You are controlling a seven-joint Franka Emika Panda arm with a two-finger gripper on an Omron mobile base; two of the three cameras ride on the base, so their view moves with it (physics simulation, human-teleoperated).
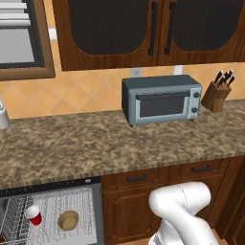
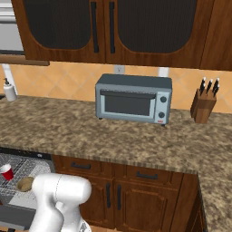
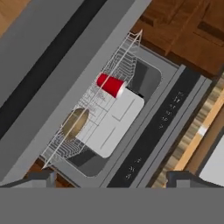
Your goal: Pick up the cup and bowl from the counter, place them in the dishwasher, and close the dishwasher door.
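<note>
The dishwasher (image 1: 48, 184) stands open under the counter (image 1: 119, 143), with its wire rack (image 3: 127, 57) pulled out. In the rack the red cup (image 3: 111, 84) stands upright, and the tan bowl (image 3: 75, 122) rests beside it. Both also show from the base: the cup (image 1: 33, 215) and bowl (image 1: 68, 220), and again the cup (image 2: 7, 172) and bowl (image 2: 26, 183). The dishwasher door (image 3: 39, 65), a grey panel with a dark bar, hangs open alongside the rack. My gripper (image 3: 113, 180) is open and holds nothing, hovering off the rack's bowl end.
A grey toaster oven (image 1: 160, 100) and a knife block (image 1: 217, 93) stand at the back of the counter, with a white dispenser (image 2: 9, 89) at its far left. Wood drawers and cabinet doors (image 1: 139, 179) flank the dishwasher. My white arm (image 1: 182, 206) rises in front of them.
</note>
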